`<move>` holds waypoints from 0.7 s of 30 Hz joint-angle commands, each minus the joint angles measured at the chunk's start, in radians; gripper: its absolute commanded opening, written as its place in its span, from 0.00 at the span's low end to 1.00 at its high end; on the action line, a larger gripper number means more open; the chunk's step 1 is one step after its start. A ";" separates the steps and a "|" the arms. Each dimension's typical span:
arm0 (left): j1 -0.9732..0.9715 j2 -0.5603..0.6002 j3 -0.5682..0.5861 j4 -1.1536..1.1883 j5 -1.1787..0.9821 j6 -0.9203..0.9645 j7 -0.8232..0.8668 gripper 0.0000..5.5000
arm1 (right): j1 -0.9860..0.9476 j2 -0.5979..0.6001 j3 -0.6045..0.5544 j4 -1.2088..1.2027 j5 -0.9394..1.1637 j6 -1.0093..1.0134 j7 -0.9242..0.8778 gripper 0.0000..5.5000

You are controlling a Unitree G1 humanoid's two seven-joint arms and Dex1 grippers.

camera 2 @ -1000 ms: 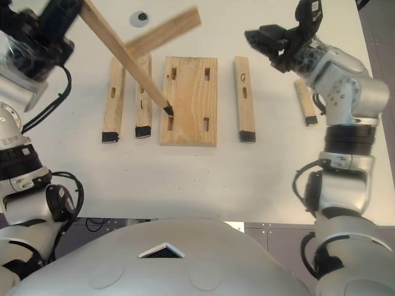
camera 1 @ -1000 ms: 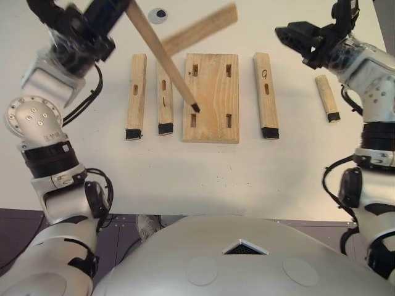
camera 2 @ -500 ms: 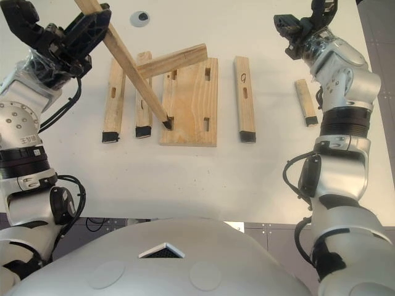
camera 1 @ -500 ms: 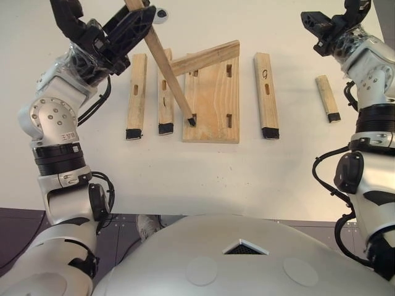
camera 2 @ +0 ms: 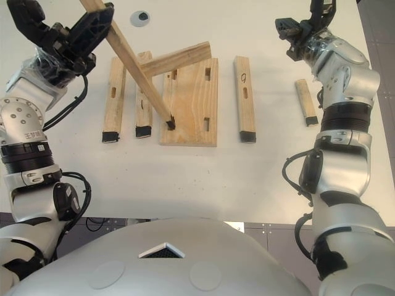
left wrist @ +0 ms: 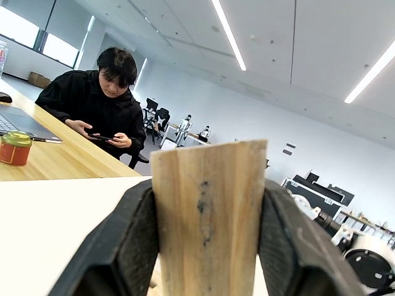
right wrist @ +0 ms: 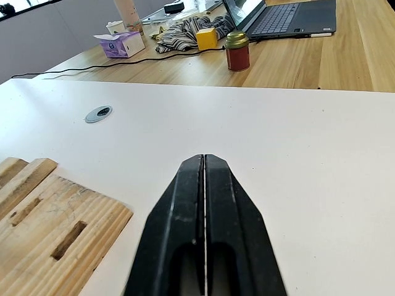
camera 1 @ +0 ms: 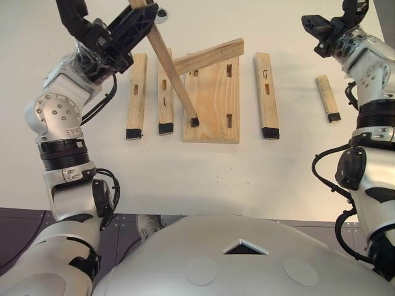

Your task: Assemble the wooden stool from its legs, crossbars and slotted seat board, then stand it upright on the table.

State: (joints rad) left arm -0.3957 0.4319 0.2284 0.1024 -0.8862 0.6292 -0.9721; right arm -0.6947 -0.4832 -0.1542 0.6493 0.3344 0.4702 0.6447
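Left gripper [camera 1: 133,20] is clamped on a leg [camera 1: 173,75], up near its top end; the left wrist view shows both fingers [left wrist: 126,246] pressed flat against the wood. The leg is tilted, and its black-capped lower end sits on the near-left slot of the seat board [camera 1: 213,98]. Can't tell whether the tip is actually seated in the slot or just touching it. The board lies flat mid-table [camera 1: 185,179], slots facing up. A long wooden piece [camera 1: 211,54] lies slantwise over the board's far edge, with its left end over the top of the inner left leg [camera 1: 164,110], and it is joined to the held leg, sticking out from its side. An outer left leg [camera 1: 136,95] lies parallel just beside the inner one, both flat, black caps toward the robot. Another leg [camera 1: 266,95] lies flat right of the board, close but not touching. A short crossbar [camera 1: 327,98] lies further right, well apart from the rest. Right gripper [right wrist: 202,161] is up at the far right over bare table, fingers pressed together on nothing, clear of all parts. A round grommet [camera 2: 140,18] is set in the tabletop at the far side, beyond the left legs.
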 commanded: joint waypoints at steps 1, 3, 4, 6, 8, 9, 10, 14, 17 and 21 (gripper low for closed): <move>0.005 0.031 -0.039 0.035 0.071 -0.026 -0.046 0.37 | -0.027 -0.007 0.000 0.005 -0.016 -0.002 0.005 0.00; -0.003 0.052 -0.058 0.055 0.102 -0.046 -0.075 0.37 | -0.021 -0.006 -0.002 -0.003 -0.019 0.000 0.008 0.00; -0.011 0.063 -0.066 0.066 0.117 -0.058 -0.088 0.37 | -0.017 -0.004 -0.002 -0.006 -0.021 0.001 0.009 0.00; -0.026 0.095 -0.093 0.081 0.152 -0.078 -0.126 0.37 | -0.005 0.000 0.000 -0.020 -0.022 0.005 0.012 0.00; -0.034 0.124 -0.127 0.080 0.185 -0.094 -0.158 0.37 | 0.003 0.002 0.003 -0.028 -0.023 0.006 0.015 0.00; -0.039 0.136 -0.143 0.079 0.199 -0.101 -0.172 0.37 | 0.006 0.003 0.002 -0.029 -0.023 0.006 0.015 0.00; -0.046 0.148 -0.154 0.073 0.206 -0.102 -0.182 0.37 | 0.013 0.006 0.001 -0.034 -0.022 0.008 0.013 0.00; -0.032 0.200 -0.195 0.013 0.237 -0.129 -0.212 0.37 | 0.043 0.015 -0.002 -0.068 -0.015 0.017 0.008 0.00; 0.045 0.250 -0.184 -0.094 0.249 -0.152 -0.202 0.37 | 0.052 0.016 -0.005 -0.088 -0.011 0.024 0.006 0.00; 0.145 0.289 -0.136 -0.209 0.238 -0.162 -0.155 0.37 | 0.076 0.014 -0.016 -0.111 -0.006 0.033 -0.002 0.00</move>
State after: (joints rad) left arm -0.3242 0.6726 0.1077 -0.1011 -0.7696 0.4578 -1.1864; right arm -0.6337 -0.4784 -0.1593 0.5606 0.3189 0.4860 0.6506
